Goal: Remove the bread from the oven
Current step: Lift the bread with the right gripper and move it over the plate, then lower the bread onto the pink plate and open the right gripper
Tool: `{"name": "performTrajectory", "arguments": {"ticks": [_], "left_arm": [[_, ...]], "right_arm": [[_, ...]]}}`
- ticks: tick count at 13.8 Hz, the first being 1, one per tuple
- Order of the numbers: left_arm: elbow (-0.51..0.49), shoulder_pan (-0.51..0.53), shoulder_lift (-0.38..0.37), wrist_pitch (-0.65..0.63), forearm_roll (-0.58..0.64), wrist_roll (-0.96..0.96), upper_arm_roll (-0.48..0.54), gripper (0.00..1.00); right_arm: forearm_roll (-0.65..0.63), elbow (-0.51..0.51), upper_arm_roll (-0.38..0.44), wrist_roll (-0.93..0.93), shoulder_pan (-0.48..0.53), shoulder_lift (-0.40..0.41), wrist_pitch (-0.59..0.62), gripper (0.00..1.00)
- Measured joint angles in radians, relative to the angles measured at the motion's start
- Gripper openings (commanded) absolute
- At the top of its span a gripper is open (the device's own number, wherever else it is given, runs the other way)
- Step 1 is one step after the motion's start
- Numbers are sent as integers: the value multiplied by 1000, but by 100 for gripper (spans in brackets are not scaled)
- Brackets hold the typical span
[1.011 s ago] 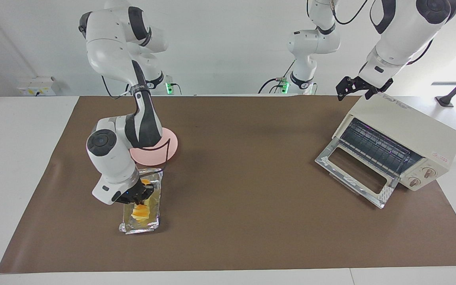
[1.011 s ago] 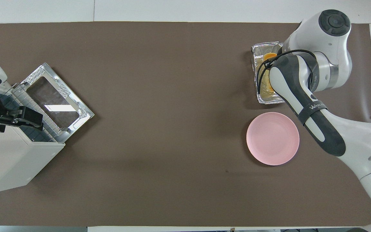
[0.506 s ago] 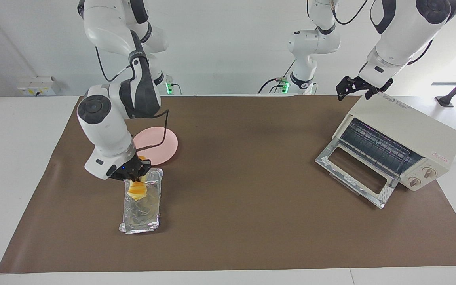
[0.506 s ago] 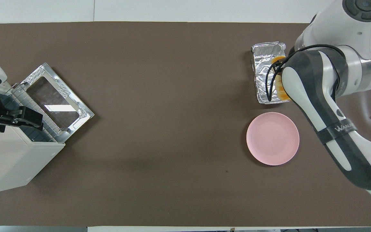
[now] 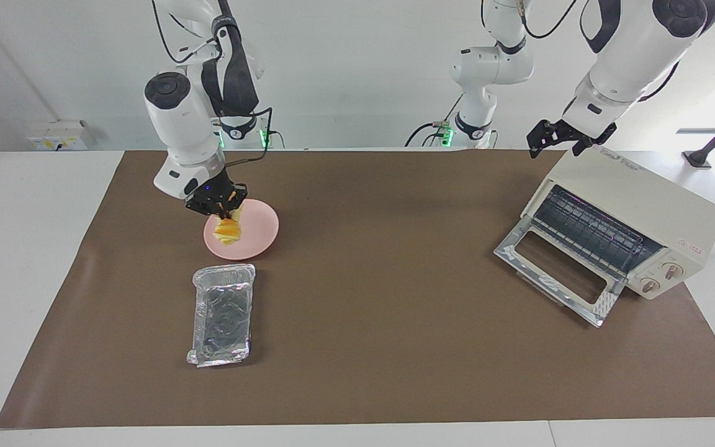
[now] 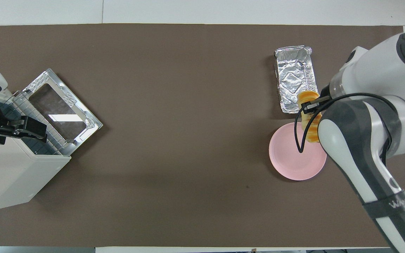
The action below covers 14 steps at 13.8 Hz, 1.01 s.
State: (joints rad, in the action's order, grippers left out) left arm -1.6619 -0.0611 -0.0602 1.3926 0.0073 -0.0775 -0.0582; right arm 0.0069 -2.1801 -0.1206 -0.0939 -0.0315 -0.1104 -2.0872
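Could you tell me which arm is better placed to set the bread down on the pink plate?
The right arm: the right gripper is already shut on the bread, hanging over the pink plate. The left gripper waits open above the oven.

Grey strap on the right arm's dark forearm link (image 6: 389, 205) read "WA…", the rest cut off. Small red logo and top lettering on the boxy cream-white toaster oven (image 5: 643, 205) stayed illegible.

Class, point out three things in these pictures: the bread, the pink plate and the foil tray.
bread (image 5: 228, 232), facing view, middle of the ridged loaf.
pink plate (image 5: 260, 231), facing view, bare part by the rim.
foil tray (image 6: 295, 79), overhead view, crinkled floor.
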Motion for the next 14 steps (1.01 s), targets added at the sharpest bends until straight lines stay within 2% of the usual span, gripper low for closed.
{"name": "performTrajectory", "arguments": {"ticks": [2, 5, 9, 12, 13, 14], "left_arm": [[0, 0, 0, 0, 0, 0, 0, 100], [0, 0, 0, 0, 0, 0, 0, 100], [0, 0, 0, 0, 0, 0, 0, 100], [0, 0, 0, 0, 0, 0, 0, 100], [0, 0, 0, 0, 0, 0, 0, 100], [0, 0, 0, 0, 0, 0, 0, 100]], "right_arm": [[1, -147, -1, 0, -1, -67, -116, 0], [2, -288, -1, 0, -1, -90, -284, 0], [2, -370, -1, 0, -1, -50, -447, 0], [2, -375, -1, 0, -1, -11, -480, 0], [2, -375, -1, 0, -1, -10, -480, 26], [3, -375, -1, 0, -1, -10, -479, 87]]}}
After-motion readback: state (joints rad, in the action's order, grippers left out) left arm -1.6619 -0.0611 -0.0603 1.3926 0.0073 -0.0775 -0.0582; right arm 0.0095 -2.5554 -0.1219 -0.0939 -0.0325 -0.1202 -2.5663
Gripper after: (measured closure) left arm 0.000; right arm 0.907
